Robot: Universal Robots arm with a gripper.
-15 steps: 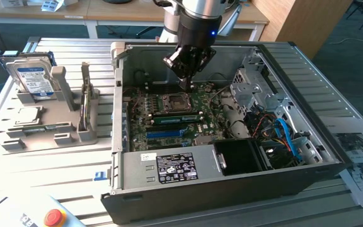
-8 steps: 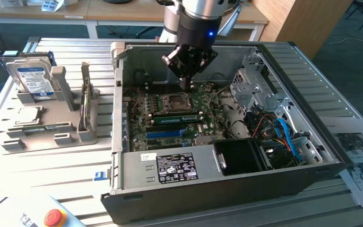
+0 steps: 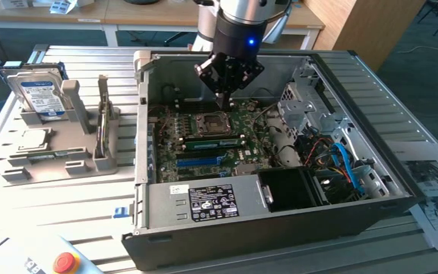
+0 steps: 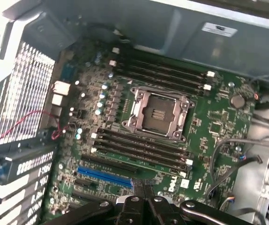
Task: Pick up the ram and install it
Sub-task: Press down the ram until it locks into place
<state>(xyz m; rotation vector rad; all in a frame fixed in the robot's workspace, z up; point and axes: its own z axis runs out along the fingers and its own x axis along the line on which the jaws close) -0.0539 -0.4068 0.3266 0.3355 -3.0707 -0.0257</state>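
The ram (image 3: 213,141) appears as a long green strip lying along a memory slot of the motherboard (image 3: 261,134), just in front of the processor socket (image 3: 210,123) inside the open computer case (image 3: 280,225). My gripper (image 3: 225,101) hangs over the board behind the socket, apart from the ram, with its jaws shut and nothing between them. In the wrist view the shut gripper (image 4: 143,193) points down at the motherboard (image 4: 214,126), with the socket (image 4: 158,112) and the dark memory slots (image 4: 141,149) below it.
A grey holder (image 3: 59,154) on the exterior view's left carries a hard drive (image 3: 40,94), a square processor chip (image 3: 35,138) and a thin board on edge (image 3: 106,114). The case has cables (image 3: 341,162) and a power supply (image 3: 211,201). A red button (image 3: 67,262) sits near the front.
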